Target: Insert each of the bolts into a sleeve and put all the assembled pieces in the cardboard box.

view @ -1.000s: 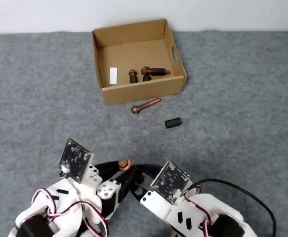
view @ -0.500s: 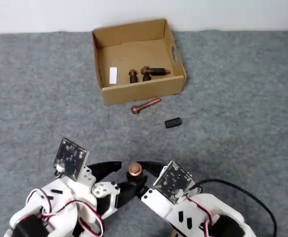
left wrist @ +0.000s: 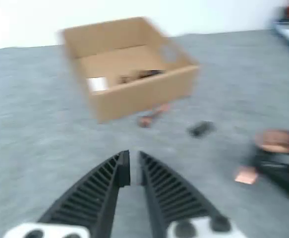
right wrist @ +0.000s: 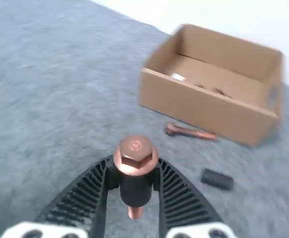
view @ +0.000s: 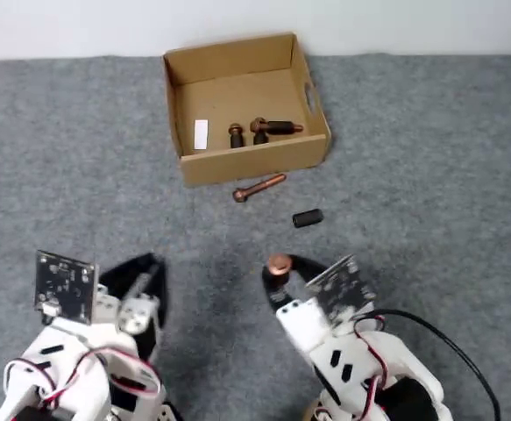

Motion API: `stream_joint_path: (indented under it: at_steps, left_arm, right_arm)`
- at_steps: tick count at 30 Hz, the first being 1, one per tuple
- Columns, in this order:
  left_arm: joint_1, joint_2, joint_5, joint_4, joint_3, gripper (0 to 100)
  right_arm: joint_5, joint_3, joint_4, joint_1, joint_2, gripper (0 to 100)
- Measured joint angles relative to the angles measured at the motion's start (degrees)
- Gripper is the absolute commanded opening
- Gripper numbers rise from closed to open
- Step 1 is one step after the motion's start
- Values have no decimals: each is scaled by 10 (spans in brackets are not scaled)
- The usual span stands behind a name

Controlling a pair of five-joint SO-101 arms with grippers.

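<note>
Cardboard first. In the high view the box (view: 237, 165) sits at the far side of the table (view: 430, 158), with three finished pieces (view: 273, 128) lying inside by its near wall. Just in front of it lies a bare bolt (view: 259, 187), and a loose sleeve (view: 308, 217) lies a little nearer to me, apart from the bolt. I judge three done, a fourth in hand, and one pair left to join. My right gripper (view: 279, 265) holds the fourth piece (view: 278, 262) near the loose sleeve and well short of the box. My left gripper (view: 141, 279) is off to the other side.

In the left wrist view, the left gripper's jaws are almost together on nothing. The box, bolt and sleeve lie ahead of it.

In the right wrist view, the jaws are clamped on the fourth piece's black sleeve. Its copper head is on top and its tip pokes out below. The box lies beyond, past the bare bolt.
</note>
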Motion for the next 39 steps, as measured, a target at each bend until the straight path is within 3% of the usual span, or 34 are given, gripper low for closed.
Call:
stream_joint_path:
  at_steps: [5,10,16,23,31,39]
  left_arm:
    - [-155,0,-43,-79,113,5]
    - [-215,1,-91,-150,256,5]
    - [-222,6,-129,-219,387,6]
    - [-224,6,-132,-241,465,6]
    - [-225,6,-130,-255,472,6]
    - [-257,6,-60,-256,472,6]
  right_arm:
    - [-93,0,18,84,0,8]
    - [-105,-9,20,149,23,8]
    - [-106,-100,13,161,169,8]
    - [-106,-238,-98,163,399,8]
    - [-106,-377,-272,164,661,9]
    - [-88,-527,-381,164,897,9]
